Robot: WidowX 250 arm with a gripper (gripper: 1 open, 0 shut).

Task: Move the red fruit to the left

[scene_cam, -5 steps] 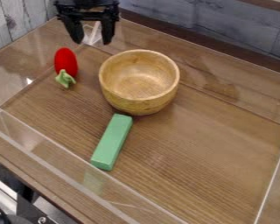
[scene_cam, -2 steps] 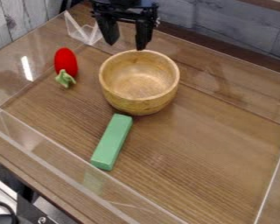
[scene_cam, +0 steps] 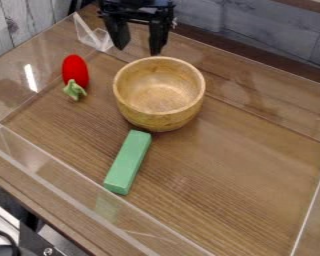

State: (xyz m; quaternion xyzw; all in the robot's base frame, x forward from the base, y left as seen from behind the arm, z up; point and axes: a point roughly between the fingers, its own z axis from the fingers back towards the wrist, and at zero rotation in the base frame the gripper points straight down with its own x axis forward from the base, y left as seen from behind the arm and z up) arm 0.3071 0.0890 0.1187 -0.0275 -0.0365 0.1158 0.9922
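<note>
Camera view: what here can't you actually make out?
- Arm above the gripper: cut off by the top edge.
- Wooden bowl: its near inner wall hides behind its own rim.
- Red fruit: its far side is turned away.
- Green block: underside hidden against the table.

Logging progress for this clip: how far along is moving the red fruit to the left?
Looks done: the red fruit lies at the table's left side, apart from the wooden bowl. In hand: nothing; the gripper is open and empty above the bowl's far rim. Left: apparently nothing but retreating.
</note>
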